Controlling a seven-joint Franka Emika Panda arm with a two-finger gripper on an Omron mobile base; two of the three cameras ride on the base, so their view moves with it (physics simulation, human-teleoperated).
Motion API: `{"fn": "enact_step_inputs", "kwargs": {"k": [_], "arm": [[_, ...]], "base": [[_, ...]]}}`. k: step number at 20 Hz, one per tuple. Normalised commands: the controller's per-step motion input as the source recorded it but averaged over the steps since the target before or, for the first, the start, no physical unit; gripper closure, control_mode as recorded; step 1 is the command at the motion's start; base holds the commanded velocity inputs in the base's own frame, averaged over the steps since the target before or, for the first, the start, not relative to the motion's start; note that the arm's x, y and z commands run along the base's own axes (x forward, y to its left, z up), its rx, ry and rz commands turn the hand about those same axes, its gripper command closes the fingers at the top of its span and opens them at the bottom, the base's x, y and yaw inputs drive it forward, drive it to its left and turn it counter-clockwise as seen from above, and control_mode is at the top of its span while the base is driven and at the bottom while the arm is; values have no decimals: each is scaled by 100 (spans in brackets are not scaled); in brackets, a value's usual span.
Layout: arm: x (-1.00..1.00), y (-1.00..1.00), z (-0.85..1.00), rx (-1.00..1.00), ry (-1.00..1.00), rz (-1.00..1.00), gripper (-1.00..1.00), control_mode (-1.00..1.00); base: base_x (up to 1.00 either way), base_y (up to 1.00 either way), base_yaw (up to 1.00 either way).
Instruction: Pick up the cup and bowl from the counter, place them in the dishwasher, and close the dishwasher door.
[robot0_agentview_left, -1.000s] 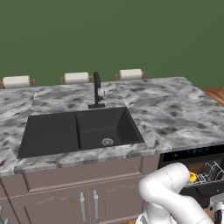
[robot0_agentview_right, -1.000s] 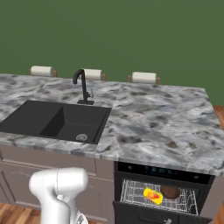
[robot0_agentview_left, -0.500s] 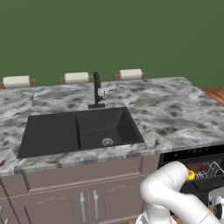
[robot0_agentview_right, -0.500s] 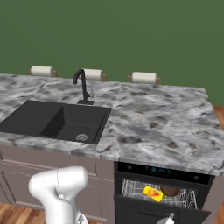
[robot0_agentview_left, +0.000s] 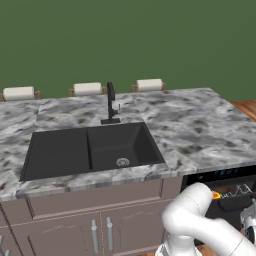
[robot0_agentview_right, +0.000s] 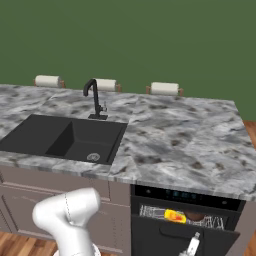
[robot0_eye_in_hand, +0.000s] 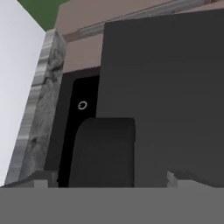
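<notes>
Here, gripper (robot0_agentview_right: 192, 246) with jaws spread wide and empty, just before the half-raised dishwasher door (robot0_agentview_right: 180, 239), cup (robot0_agentview_right: 175, 216) and bowl (robot0_agentview_right: 195, 216) racked behind that door.

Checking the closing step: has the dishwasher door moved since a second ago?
Yes. In the right base view the dishwasher door has swung up towards the control strip, covering more of the rack holding the cup.

Counter (robot0_agentview_right: 190, 145) of polished grey-white veined marble, sink (robot0_agentview_left: 90, 150) and tap (robot0_agentview_left: 110, 102) matt black, dishwasher door (robot0_eye_in_hand: 175, 100) smooth matt black, rack (robot0_agentview_right: 150, 212) white wire.
</notes>
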Motion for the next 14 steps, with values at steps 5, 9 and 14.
{"fn": "enact_step_inputs", "kwargs": {"k": [5,9,14], "arm": [[47,0,-68,-30,-22,0,-100,-100],[51,0,-67,-31,-21,0,-100,-100],[54,0,-68,-32,-21,0,-100,-100]], "base": [[0,0,0],[0,0,0],[0,0,0]]}}
